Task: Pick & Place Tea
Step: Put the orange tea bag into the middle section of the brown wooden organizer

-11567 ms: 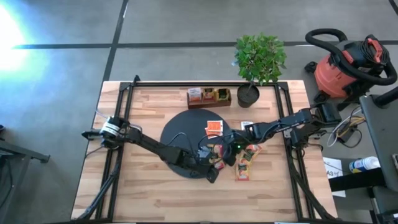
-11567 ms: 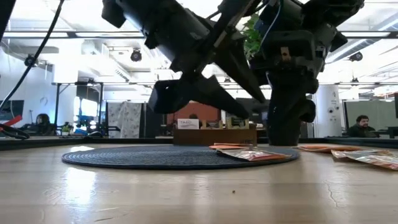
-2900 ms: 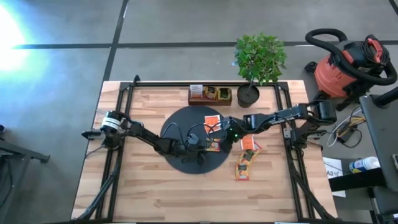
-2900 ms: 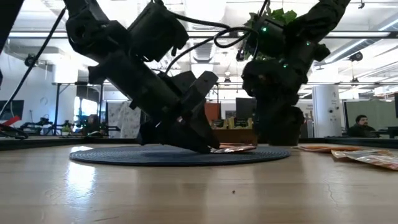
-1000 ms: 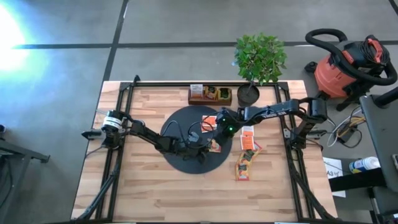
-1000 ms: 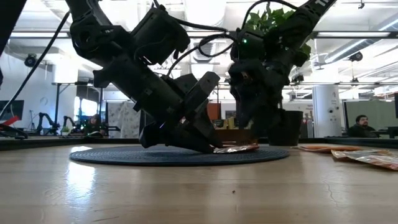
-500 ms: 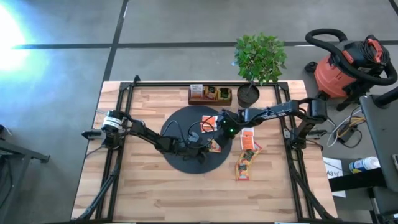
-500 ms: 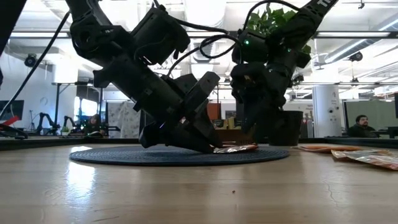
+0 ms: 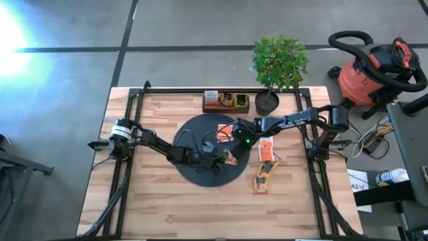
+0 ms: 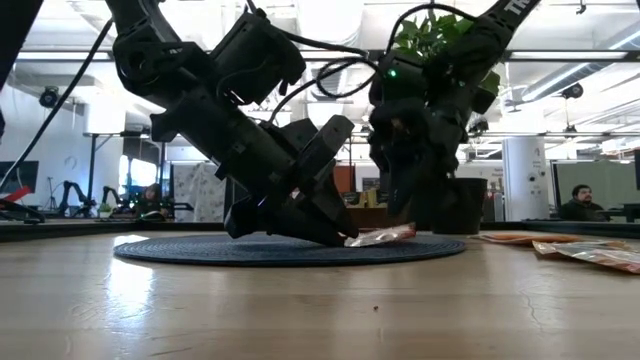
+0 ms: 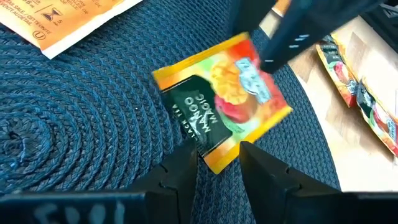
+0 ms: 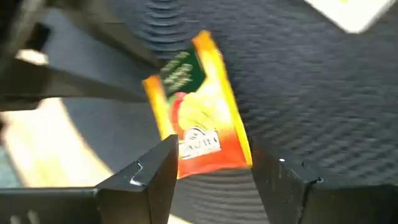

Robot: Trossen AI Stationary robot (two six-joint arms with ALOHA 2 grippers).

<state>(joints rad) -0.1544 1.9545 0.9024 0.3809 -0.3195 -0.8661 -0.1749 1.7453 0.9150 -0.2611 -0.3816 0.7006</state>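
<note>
One tea sachet (image 9: pixel 231 156), yellow and orange-red with a dark green panel, sits at the right side of the round black mat (image 9: pixel 194 140). My left gripper (image 11: pixel 217 163) reaches it from the table's left and is open at its corner. My right gripper (image 12: pixel 214 168) comes from the table's right and is open, one finger on each side of the sachet's orange end (image 12: pixel 205 155). In the low view the sachet (image 10: pixel 380 236) tilts up away from the left gripper (image 10: pixel 338 238). The right gripper (image 10: pixel 400 225) stands just over its raised end. My left gripper has the sachet's green-side corner (image 11: pixel 214 158) between its two fingers, slanting down from the table's left. That corner stays down by the mat while the other end (image 10: pixel 395 233) is raised off it. My right gripper's fingers (image 12: pixel 161 177) flank the orange end; whether they touch it I cannot tell.
An orange sachet (image 9: pixel 225 130) lies on the mat's far part and a white-orange one (image 9: pixel 267 142) just right of the mat. More sachets (image 9: pixel 262 177) lie on the wood to the right. A wooden compartment box (image 9: pixel 226 102) and a potted plant (image 9: pixel 266 102) stand at the far edge.
The sachet's end away from the left gripper has tipped up a little off the mat, while the green-side corner has stayed low. Both arms have shifted.
</note>
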